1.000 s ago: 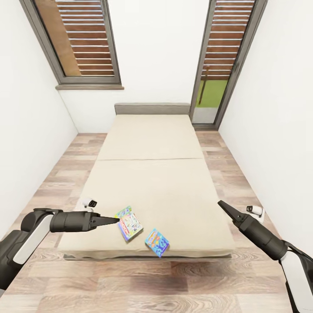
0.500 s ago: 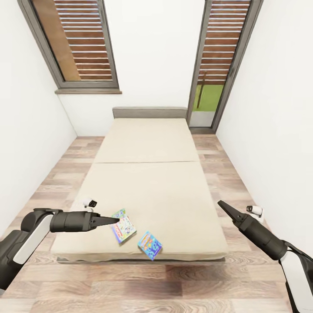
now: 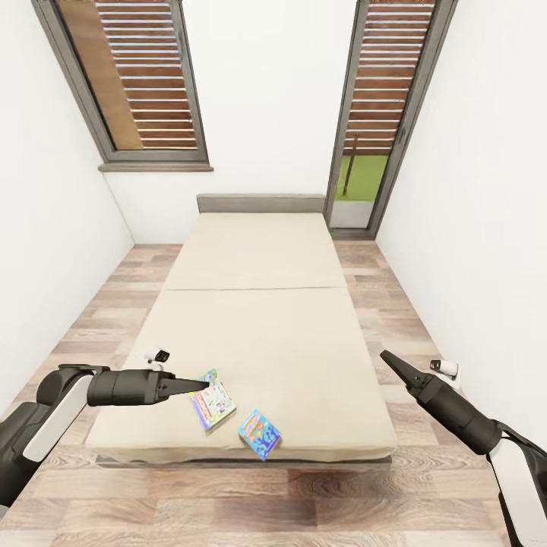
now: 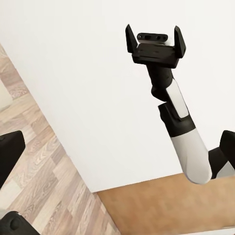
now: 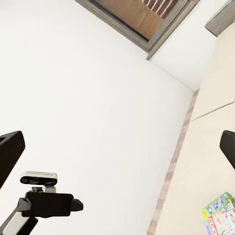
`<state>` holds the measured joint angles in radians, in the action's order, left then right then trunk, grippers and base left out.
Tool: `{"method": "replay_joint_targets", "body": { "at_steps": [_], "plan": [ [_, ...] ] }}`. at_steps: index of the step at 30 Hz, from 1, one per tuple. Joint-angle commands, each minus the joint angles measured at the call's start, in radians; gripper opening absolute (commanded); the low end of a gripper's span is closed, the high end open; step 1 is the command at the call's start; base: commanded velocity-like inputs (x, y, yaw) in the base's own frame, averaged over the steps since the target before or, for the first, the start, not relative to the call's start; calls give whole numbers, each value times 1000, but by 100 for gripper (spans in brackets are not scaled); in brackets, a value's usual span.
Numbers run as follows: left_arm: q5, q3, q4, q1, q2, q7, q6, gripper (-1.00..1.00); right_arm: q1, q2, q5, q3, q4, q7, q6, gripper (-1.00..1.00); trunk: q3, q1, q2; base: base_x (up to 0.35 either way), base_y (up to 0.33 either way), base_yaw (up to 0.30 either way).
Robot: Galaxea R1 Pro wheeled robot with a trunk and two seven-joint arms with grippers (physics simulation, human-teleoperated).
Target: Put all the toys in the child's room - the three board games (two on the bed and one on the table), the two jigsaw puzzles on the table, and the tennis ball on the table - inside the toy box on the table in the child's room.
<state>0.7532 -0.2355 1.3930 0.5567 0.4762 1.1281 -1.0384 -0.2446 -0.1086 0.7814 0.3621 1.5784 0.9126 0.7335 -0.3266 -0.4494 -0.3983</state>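
Note:
Two board games lie flat near the foot of the bed (image 3: 258,319): a white-green-red one (image 3: 211,401) and a blue one (image 3: 259,434) to its right. My left gripper (image 3: 199,384) hovers open just left of the white-green-red game, above the mattress edge. My right gripper (image 3: 387,358) hangs open over the bed's right edge, apart from both games; the left wrist view shows it (image 4: 154,30) with fingers spread and nothing between them. The right wrist view catches a corner of one game (image 5: 221,211). The table, toy box, jigsaw puzzles and tennis ball are out of view.
White walls close in on both sides. Narrow strips of wood-plank floor (image 3: 99,304) run along each side of the bed and across its foot. A grey headboard (image 3: 260,203) stands at the far wall between a shuttered window (image 3: 137,83) and a tall glazed opening (image 3: 387,99).
The whole picture has shifted, so the camera has moved: the bed and games sit slightly further left and lower. Both arms hold the same pose and the games lie as before.

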Motion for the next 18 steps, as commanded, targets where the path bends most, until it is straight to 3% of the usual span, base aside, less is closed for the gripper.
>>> {"method": "replay_joint_targets", "body": {
  "at_steps": [1, 18],
  "plan": [
    [2, -2, 0, 1, 1, 2, -5, 100, 0, 0, 3, 1, 0, 1, 6, 100, 0, -1, -2, 0, -1, 0],
    [0, -1, 0, 2, 1, 1, -5, 100, -1, 27, 2, 1, 0, 1, 6, 100, 28, -1, -2, 0, 0, 0]
  ]
}}
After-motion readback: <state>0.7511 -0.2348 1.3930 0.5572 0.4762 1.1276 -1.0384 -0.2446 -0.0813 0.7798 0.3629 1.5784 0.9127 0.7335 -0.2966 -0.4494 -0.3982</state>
